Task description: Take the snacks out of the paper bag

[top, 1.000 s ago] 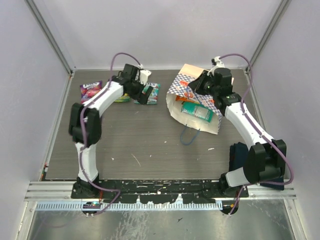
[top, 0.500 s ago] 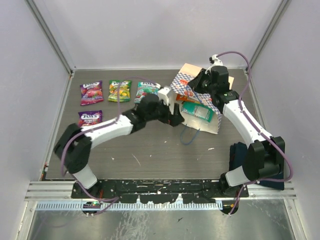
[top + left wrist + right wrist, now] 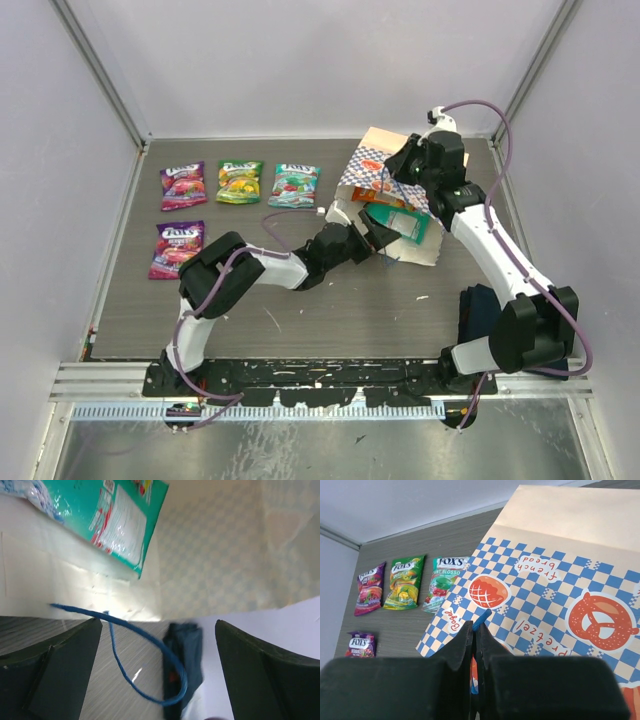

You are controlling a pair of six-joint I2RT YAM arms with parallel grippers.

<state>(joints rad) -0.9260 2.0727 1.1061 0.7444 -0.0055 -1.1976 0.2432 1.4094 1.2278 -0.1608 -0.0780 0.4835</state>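
Left gripper (image 3: 157,630) wide open at paper bag (image 3: 560,540) mouth, teal snack (image 3: 120,520) just inside. Right gripper (image 3: 475,630) clamped on bag's blue cord handle. Four snacks (image 3: 240,182) lie on worktop (image 3: 400,320), left side.

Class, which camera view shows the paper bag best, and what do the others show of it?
The top view: it takes in nearly all of the paper bag, mouth open. The left wrist view shows only its pale inside and a blue cord handle; the right wrist view shows only its checkered printed side, close up.
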